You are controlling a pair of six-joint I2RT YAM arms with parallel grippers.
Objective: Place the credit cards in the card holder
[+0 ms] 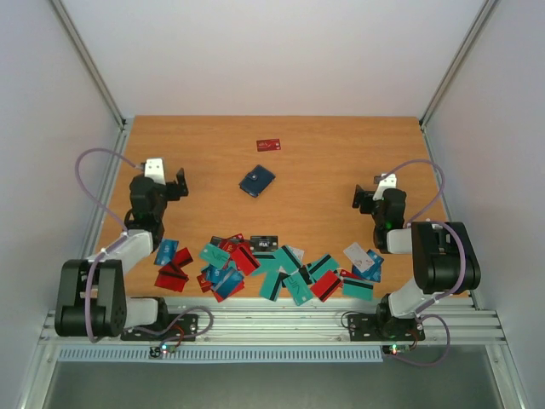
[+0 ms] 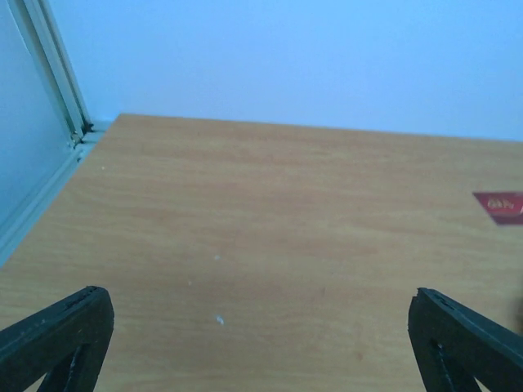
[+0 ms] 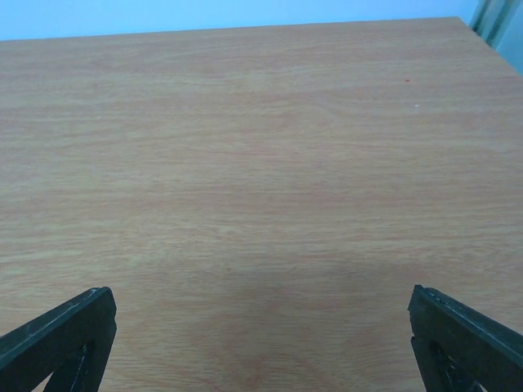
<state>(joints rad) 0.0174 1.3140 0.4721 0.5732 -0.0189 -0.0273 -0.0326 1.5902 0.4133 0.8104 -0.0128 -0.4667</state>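
Observation:
The card holder (image 1: 256,181), a small dark navy case, lies closed on the wooden table past its middle. One red card (image 1: 269,145) (image 2: 500,207) lies alone beyond it. Many credit cards (image 1: 264,264), teal, red, blue, white and black, lie scattered and overlapping along the near edge between the arm bases. My left gripper (image 1: 168,181) (image 2: 261,343) hovers open at the left, with only bare wood between its fingers (image 2: 61,335). On the right my right gripper (image 1: 373,192) (image 3: 261,343) is also open, over bare wood. Neither touches a card or the holder.
White walls with metal corner posts (image 1: 89,68) close in the table on three sides. A metal rail (image 1: 281,328) runs along the near edge, where both arm bases are bolted. Purple cables loop from each arm.

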